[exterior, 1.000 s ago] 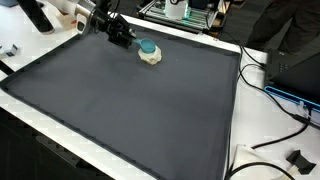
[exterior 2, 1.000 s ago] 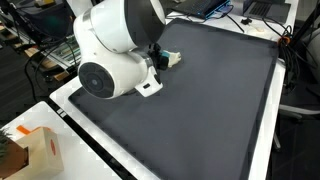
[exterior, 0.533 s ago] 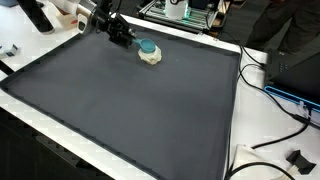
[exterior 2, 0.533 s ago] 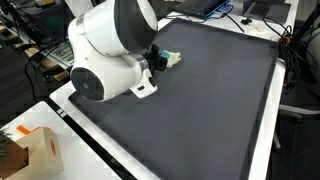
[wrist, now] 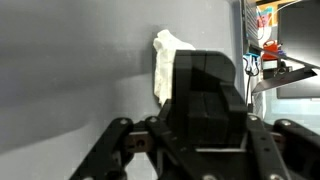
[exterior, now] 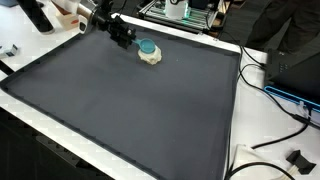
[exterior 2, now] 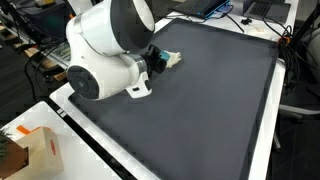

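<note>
Gripper (exterior: 124,38) low over black mat (exterior: 130,110), just beside white object (exterior: 149,53), at its 10 o'clock; fingers hold a teal scoop

Gripper (exterior: 127,40) beside white object (exterior: 149,53)

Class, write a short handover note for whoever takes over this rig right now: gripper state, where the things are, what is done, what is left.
The gripper is low at the far edge of the dark mat, right beside the white object. It holds a teal scoop, though its fingers hide the scoop in the wrist view.
The object sits on the mat, not lifted.
Done: the gripper is at the object.
Left: the scoop is held; its contact with the white object is unclear.
</note>
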Controlling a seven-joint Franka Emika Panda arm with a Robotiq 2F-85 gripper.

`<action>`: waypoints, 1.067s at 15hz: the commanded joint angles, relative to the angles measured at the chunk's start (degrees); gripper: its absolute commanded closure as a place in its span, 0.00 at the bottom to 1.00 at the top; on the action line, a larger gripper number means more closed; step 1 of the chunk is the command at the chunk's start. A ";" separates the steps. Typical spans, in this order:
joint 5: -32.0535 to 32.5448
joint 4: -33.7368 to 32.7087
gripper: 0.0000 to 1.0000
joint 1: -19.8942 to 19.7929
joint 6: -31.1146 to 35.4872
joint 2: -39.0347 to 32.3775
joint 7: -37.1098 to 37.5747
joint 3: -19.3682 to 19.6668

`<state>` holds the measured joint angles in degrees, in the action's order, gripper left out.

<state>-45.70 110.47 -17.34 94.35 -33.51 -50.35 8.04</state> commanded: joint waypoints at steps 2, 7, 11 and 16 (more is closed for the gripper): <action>4.42 3.48 0.75 2.82 8.35 2.14 4.05 1.05; 9.01 6.63 0.75 5.01 10.94 8.55 9.26 0.69; 14.07 10.04 0.75 7.03 14.35 14.58 14.23 -0.25; 21.23 14.75 0.75 8.94 18.72 22.73 18.10 -2.42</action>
<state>-29.52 119.95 -9.30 109.20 -17.11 -34.87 6.49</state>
